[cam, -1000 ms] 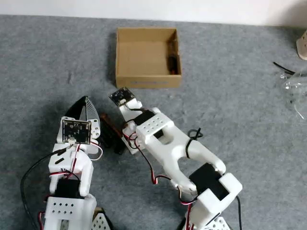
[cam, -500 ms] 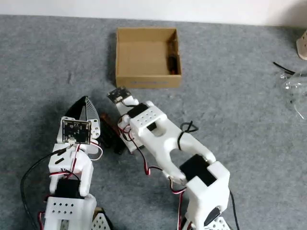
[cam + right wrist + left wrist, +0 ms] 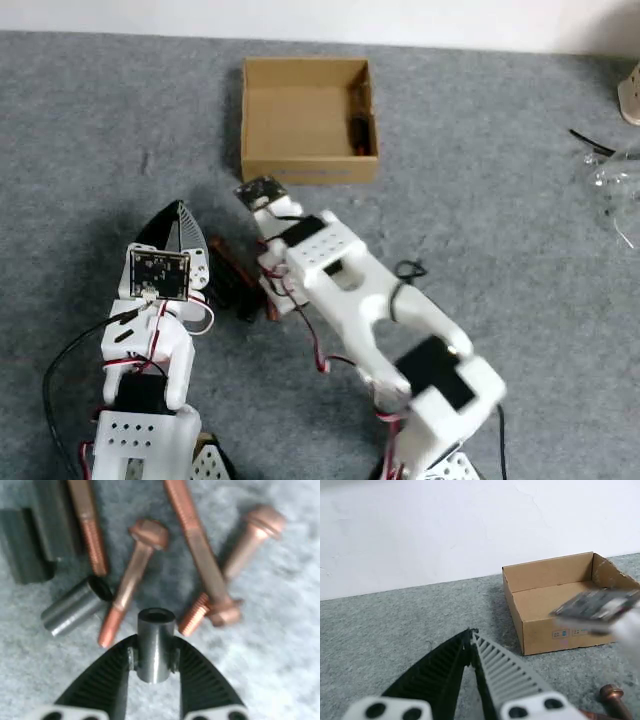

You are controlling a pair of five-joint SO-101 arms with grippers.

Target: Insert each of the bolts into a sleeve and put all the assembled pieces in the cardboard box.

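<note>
Evidently a later pairing is in hand: from above, the right arm [image 3: 340,285] leans over a cluster of bolts [image 3: 230,265] on the grey, carpet-like tabletop [image 3: 500,250], between the two arms and well short of the cardboard box [image 3: 307,120]. The box holds one dark piece [image 3: 360,131] by its wall, probably an assembly already delivered. The left tool [image 3: 180,230] hovers beside the cluster. A pale wall [image 3: 400,18] backs the tabletop, and a clear plastic item [image 3: 612,178] lies at the right edge. From the left wrist, the left tool's tips meet with nothing between them, the box sits beyond, and one bolt head [image 3: 612,694] shows nearby. From the right wrist, the right tool [image 3: 155,650] is clamped on a sleeve [image 3: 156,640], its open bore facing the copper bolts scattered just past it; a second sleeve [image 3: 75,607] lies loose beside a dark block [image 3: 27,545]. Next, I judge, the left tool must open, take a bolt by its head and line its threaded end up with that bore.
</note>
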